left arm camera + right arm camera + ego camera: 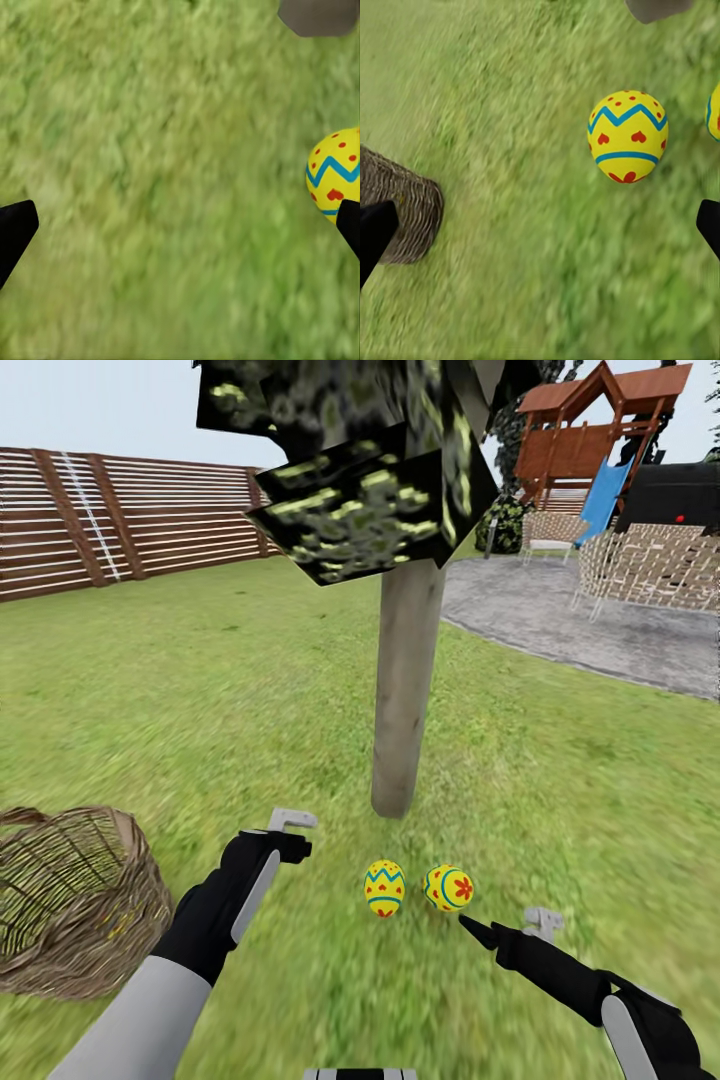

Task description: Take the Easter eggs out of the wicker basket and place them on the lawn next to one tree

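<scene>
- Both jaws stand apart and empty: the left gripper (290, 832) hangs over bare lawn (200, 690), the right gripper (505, 930) low beside the eggs.
- The basket (70, 905) sits at eight o'clock.
- Two eggs, one (385, 887) and another (449, 887), lie just beside the tree (405, 690), at its six o'clock.
- Probably the third egg remains, unseen; the next move calls for reaching back into the basket.
</scene>
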Controlling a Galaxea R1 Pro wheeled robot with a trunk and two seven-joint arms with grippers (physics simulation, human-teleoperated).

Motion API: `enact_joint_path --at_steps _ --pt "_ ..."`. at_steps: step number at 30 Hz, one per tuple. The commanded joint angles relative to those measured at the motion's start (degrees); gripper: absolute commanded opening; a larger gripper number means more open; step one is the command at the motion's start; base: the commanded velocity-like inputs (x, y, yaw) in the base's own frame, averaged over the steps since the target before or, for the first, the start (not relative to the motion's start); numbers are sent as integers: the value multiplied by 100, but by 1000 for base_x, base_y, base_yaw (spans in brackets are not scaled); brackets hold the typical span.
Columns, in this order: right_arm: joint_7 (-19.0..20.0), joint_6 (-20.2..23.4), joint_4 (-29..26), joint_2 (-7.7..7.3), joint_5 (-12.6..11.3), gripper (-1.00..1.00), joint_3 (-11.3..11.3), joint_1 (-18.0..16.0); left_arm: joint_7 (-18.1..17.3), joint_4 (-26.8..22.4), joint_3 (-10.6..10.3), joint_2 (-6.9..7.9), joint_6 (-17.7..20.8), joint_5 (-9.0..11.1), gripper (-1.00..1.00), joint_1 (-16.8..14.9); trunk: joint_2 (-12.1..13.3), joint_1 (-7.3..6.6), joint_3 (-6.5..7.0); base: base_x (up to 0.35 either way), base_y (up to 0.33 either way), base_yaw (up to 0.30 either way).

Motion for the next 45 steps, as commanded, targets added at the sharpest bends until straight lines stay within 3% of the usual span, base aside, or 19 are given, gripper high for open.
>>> enact_joint_path --at_steps 1,11,22,31,35,41,45 --pt "8 40 -1 1 -25 100 -7 -3 55 -4 -8 1 19 61 100 -3 0 -3 18 0 0 0" --pt "9 38 4 1 -25 100 -7 -3 93 -17 -10 1 19 61 100 -3 13 -29 240 -13 0 0" --pt "8 38 13 1 -23 100 -7 -3 97 -16 -16 1 19 56 100 -3 28 -58 483 -248 0 0" --pt "14 38 13 6 -19 100 -5 -3 172 -73 -17 7 19 65 100 -3 40 -81 683 -53 0 0" --pt "19 38 13 2 -24 100 -7 -4 192 -417 -18 9 43 70 100 0 45 -91 771 -6 0 0" --pt "22 38 13 1 -25 100 -7 -3 203 -1484 -15 11 428 75 100 28 53 -107 904 -1 0 0" --pt "18 38 13 1 -25 100 -7 -3 203 -1797 -7 16 612 83 100 67 59 -117 993 0 0 0"
